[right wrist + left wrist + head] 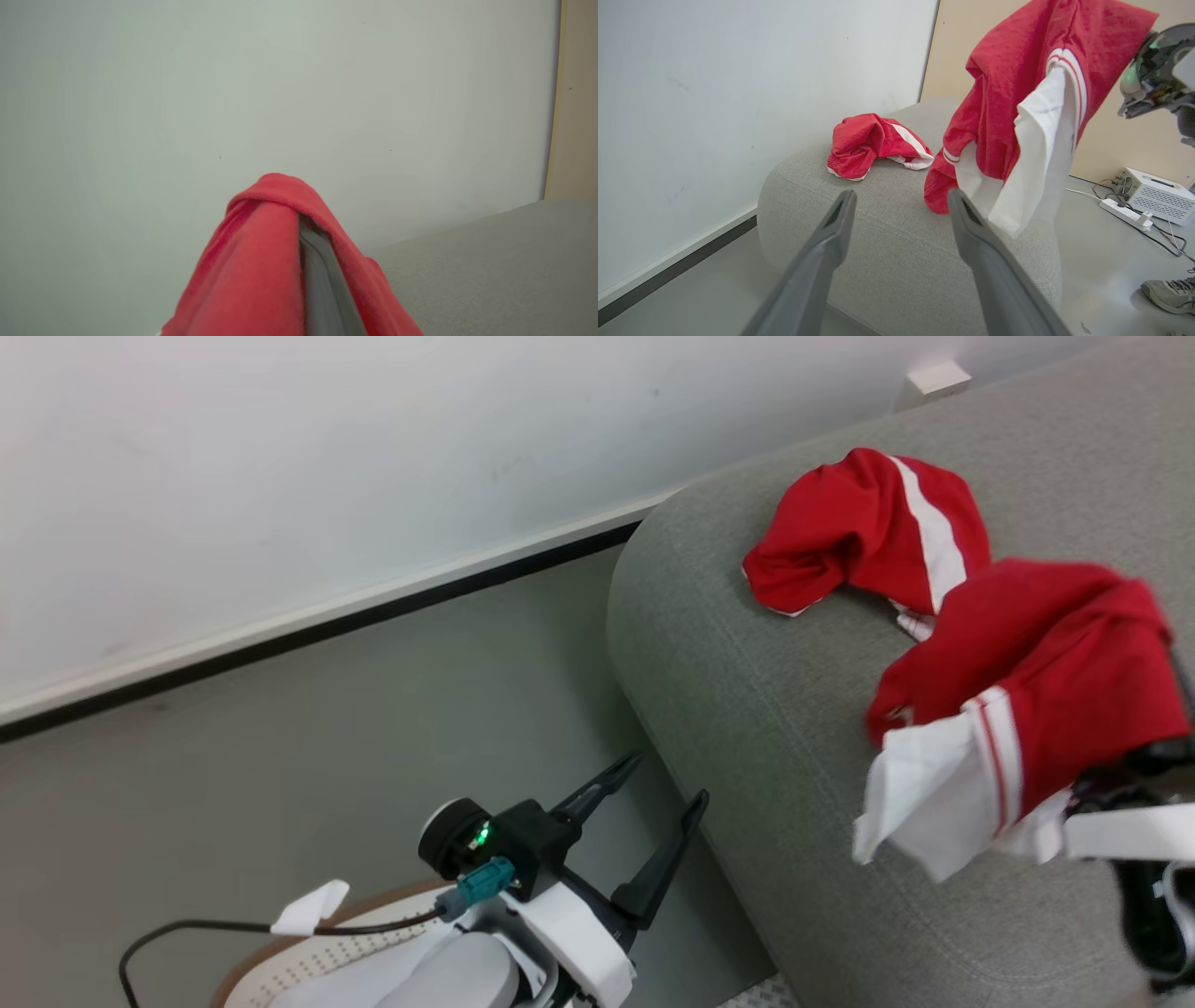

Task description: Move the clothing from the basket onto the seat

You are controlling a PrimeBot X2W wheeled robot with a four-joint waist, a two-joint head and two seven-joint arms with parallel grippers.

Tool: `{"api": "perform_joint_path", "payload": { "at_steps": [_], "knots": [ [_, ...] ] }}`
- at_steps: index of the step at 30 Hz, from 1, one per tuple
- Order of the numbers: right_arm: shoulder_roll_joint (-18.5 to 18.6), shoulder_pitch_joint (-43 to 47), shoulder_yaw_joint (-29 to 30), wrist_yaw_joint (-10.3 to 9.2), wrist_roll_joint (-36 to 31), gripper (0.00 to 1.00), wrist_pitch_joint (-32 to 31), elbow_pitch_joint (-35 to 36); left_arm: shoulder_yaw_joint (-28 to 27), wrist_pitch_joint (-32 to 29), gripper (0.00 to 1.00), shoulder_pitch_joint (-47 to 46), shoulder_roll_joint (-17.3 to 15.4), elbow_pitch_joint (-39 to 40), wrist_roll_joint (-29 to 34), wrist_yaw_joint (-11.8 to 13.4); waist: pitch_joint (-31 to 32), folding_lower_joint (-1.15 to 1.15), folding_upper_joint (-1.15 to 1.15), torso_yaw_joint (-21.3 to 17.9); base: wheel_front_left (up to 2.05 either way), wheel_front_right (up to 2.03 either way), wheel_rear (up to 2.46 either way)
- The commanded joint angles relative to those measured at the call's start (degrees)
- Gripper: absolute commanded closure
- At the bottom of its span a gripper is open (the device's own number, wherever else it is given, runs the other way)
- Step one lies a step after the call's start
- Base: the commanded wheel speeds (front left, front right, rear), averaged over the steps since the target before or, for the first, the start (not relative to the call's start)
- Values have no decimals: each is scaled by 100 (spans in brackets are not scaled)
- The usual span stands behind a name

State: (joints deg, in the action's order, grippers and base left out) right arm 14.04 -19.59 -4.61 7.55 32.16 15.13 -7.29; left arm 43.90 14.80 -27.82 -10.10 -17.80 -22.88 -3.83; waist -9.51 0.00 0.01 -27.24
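Note:
One red garment with a white stripe (868, 527) (873, 144) lies crumpled on the grey seat (747, 709) (887, 233). A second garment, red with a white panel and red stripes (1018, 700) (1017, 116), hangs above the seat's near side, draped over my right gripper (299, 219), which is shut on it. My left gripper (667, 784) (901, 200) stands open and empty over the floor beside the seat. A piece of the cream perforated basket (308, 961) with its brown rim shows at the bottom left, behind my left arm.
A white wall (327, 476) with a dark baseboard runs behind the seat. In the left wrist view a white box (1155, 196), a power strip (1125, 212) with cables and a person's shoe (1169, 294) are on the floor to the right of the seat.

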Motion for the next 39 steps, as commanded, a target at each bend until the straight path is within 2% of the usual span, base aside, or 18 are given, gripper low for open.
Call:
{"api": "perform_joint_path", "payload": {
  "at_steps": [1, 9, 15, 17, 20, 24, 29, 33, 34, 35, 36, 37, 38, 39],
  "knots": [
    [77, -162, 69, -13, -10, 100, 2, 33, -5, 42, 0, -71, -28, 0, 35, -6, -138, 0, -1, 103, 0, 0, 0],
    [843, -979, 535, -13, 220, 100, 2, -184, -3, -100, 0, -449, -110, 95, 117, -46, -1050, 0, -1, 630, 0, 0, 0],
    [1575, -1601, 1062, -13, 471, 100, -2, -800, -14, -158, 0, -722, -192, 184, 194, -43, -1815, 0, -1, 999, 0, 0, 0],
    [1985, -1740, 1088, -13, 91, 100, 0, -1103, -20, -184, 0, -800, -222, 192, 222, -47, -1998, 0, -1, 1105, 0, 0, 0],
    [2220, -1952, 1166, -13, -149, 100, -3, -1620, -33, -191, 0, -899, -248, 214, 246, -29, -2201, 0, -1, 1232, 0, 0, 0],
    [2312, -2133, 896, -13, -290, 100, -160, -2416, -53, -181, 0, -976, -250, 208, 228, -12, -2341, 0, -1, 1335, 0, 0, 0],
    [2336, -2110, 199, -14, -280, 99, -1204, -3572, -40, -144, 0, -1006, -192, 100, 159, -10, -2339, 0, -1, 1396, 0, 0, 0],
    [2331, -2220, -28, -14, -145, 94, -1330, -3881, -42, -105, 0, -988, -160, 29, 122, -4, -2258, 0, -1, 1411, 0, 0, 0],
    [2343, -2225, -112, -13, -120, 89, -1341, -3964, -53, -88, 0, -970, -161, 6, 112, 3, -2221, 0, -1, 1408, 0, 0, 0],
    [2349, -2240, -193, -13, -83, 78, -1340, -4023, -63, -84, 0, -950, -157, -16, 95, 6, -2181, 0, -1, 1400, 0, 0, 0],
    [2354, -2246, -272, -14, -54, 61, -1364, -4068, -64, -81, 0, -925, -156, -41, 77, 6, -2137, 0, -1, 1391, 0, 0, 0],
    [2368, -2254, -363, -13, -24, 4, -1394, -4107, -76, -69, 0, -899, -156, -74, 61, 8, -2087, 0, -1, 1378, 0, 0, 0],
    [2391, -2261, -472, -13, -18, 0, -1419, -4122, -83, -55, 0, -872, -149, -106, 48, 12, -2032, 0, -1, 1363, 0, 0, 0],
    [2429, -2260, -579, -13, -21, 0, -1448, -4128, -89, -58, 0, -839, -134, -133, 38, 12, -1963, 0, -1, 1346, 0, 0, 0]
  ]
}}
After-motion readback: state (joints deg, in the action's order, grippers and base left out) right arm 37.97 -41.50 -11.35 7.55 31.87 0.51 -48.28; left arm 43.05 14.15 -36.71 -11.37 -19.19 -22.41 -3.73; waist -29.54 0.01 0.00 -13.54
